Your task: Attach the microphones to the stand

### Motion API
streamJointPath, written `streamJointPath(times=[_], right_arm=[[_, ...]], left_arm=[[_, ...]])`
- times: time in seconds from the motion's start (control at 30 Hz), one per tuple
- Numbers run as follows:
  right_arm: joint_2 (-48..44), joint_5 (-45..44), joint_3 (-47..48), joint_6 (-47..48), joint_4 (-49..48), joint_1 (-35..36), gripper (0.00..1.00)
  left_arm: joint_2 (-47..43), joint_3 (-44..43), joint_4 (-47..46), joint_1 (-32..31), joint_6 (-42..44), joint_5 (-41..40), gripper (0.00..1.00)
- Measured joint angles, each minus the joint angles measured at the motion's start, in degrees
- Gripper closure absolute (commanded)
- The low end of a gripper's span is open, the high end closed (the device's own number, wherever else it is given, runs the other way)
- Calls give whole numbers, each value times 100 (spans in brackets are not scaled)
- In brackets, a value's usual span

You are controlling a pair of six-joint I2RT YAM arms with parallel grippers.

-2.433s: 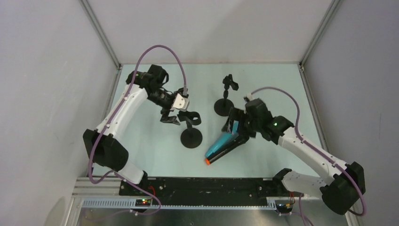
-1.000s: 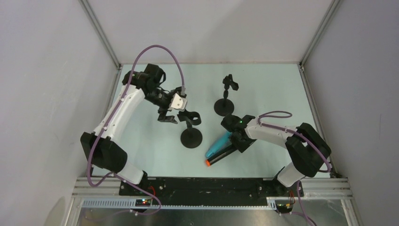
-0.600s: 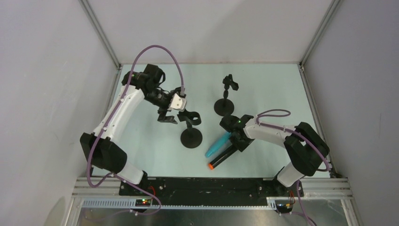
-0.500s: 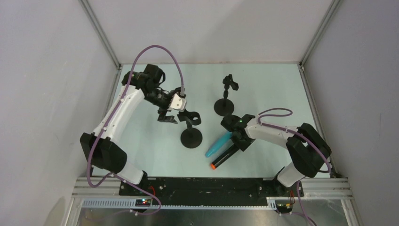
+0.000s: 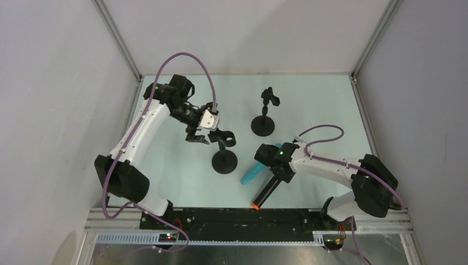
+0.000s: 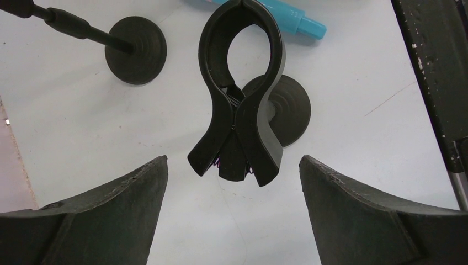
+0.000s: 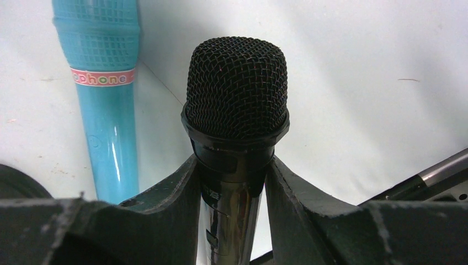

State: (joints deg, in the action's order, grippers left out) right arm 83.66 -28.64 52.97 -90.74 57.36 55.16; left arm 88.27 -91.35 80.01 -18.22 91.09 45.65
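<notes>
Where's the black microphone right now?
In the top view the black microphone is clamped in the right gripper, right of centre near the front edge, with the turquoise microphone lying just left of it.

Robot lab, enclosed test cell. Plain grey wall panels (image 5: 55, 83) and aluminium frame posts (image 5: 117, 41) box in a pale green table (image 5: 320, 105). Left arm (image 5: 141, 127) and right arm (image 5: 325, 164) bolted to black base rail (image 5: 237, 218); purple cables (image 5: 182, 54); slotted cable duct (image 5: 221, 238) at near edge.
</notes>
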Motion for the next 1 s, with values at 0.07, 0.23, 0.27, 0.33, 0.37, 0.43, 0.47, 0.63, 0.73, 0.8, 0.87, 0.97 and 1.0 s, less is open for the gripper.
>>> streamJointPath(times=[0.07, 0.23, 0.27, 0.33, 0.37, 0.43, 0.47, 0.63, 0.73, 0.8, 0.87, 0.97, 1.0], right_arm=[[-118, -81, 0, -26, 70, 52, 100], [-772, -310, 0, -74, 175, 225, 100], [-872, -352, 0, -74, 179, 251, 100], [-1067, -422, 0, -74, 192, 302, 100], [-1145, -455, 0, -74, 195, 323, 100], [-1263, -505, 0, -70, 195, 339, 100], [-1309, -527, 0, -66, 192, 341, 100], [-1473, -662, 24, 31, 195, 350, 100], [-1578, -778, 175, 173, 212, 352, 100], [-1663, -876, 321, 334, 175, 356, 100], [-1788, -1036, 468, 649, 37, 376, 100], [-1971, -1290, 638, 1202, -249, 426, 100], [-2035, -1392, 706, 1475, -389, 448, 100]], left_arm=[[13, 0, 2, -17, 55, -17, 7], [168, -28, 11, -74, 138, -52, 7], [225, -48, 9, -90, 149, -57, 9], [308, -68, 7, -118, 153, -72, 15], [334, -72, 4, -133, 155, -83, 19], [372, -72, 7, -155, 170, -127, 26], [378, -72, 11, -164, 199, -160, 31], [378, -72, 59, -175, 271, -247, 49], [367, -72, 122, -175, 313, -247, 54], [367, -72, 122, -177, 321, -245, 59], [354, -57, 120, -181, 330, -245, 63], [262, 39, 74, -192, 345, -236, 75], [216, 85, 57, -201, 348, -227, 79]])
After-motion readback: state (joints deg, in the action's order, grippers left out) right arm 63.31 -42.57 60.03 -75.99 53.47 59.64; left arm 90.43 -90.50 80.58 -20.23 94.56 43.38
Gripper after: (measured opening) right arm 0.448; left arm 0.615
